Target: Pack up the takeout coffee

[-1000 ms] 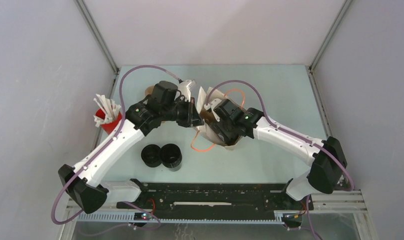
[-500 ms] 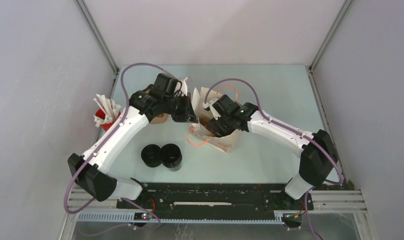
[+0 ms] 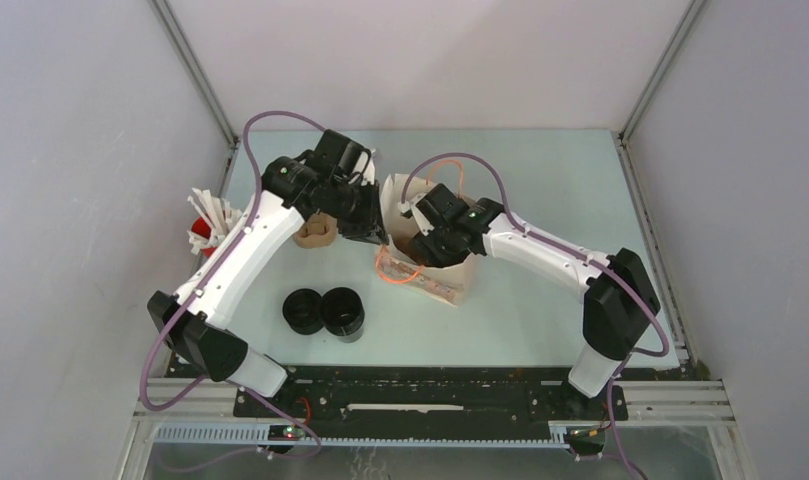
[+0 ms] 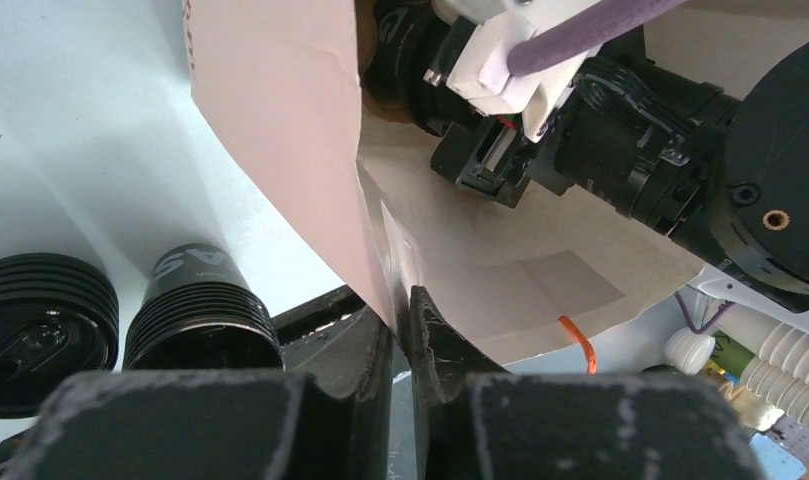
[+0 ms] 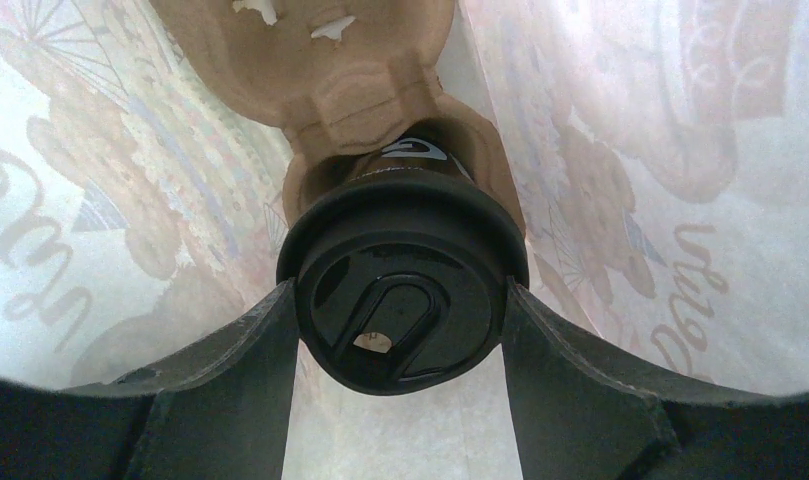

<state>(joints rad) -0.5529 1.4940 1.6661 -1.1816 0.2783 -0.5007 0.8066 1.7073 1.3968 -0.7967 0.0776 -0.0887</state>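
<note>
My right gripper (image 3: 417,243) is deep inside the patterned paper bag (image 3: 450,275). In the right wrist view its jaws (image 5: 400,335) are shut on the lid of a black takeout coffee (image 5: 400,295), one finger on each side. The cup sits in a brown pulp carrier (image 5: 310,60) at the bag's bottom. My left gripper (image 3: 368,228) is shut on the bag's rim (image 4: 280,130), pinching the paper between its fingertips (image 4: 400,320). Two more black cups (image 3: 302,311) (image 3: 342,313) stand on the table, and they also show in the left wrist view (image 4: 45,320) (image 4: 205,310).
A red cup with white sticks (image 3: 208,228) stands at the far left by the wall. A brown moulded-pulp piece (image 3: 315,232) lies left of the bag under my left arm. The bag's orange handle (image 3: 392,268) hangs at its front. Walls close in on three sides.
My left gripper has pulled the bag's rim back and to the left, and the bag has shifted that way. My right gripper has followed inside it. The brown pulp piece has come into view.
</note>
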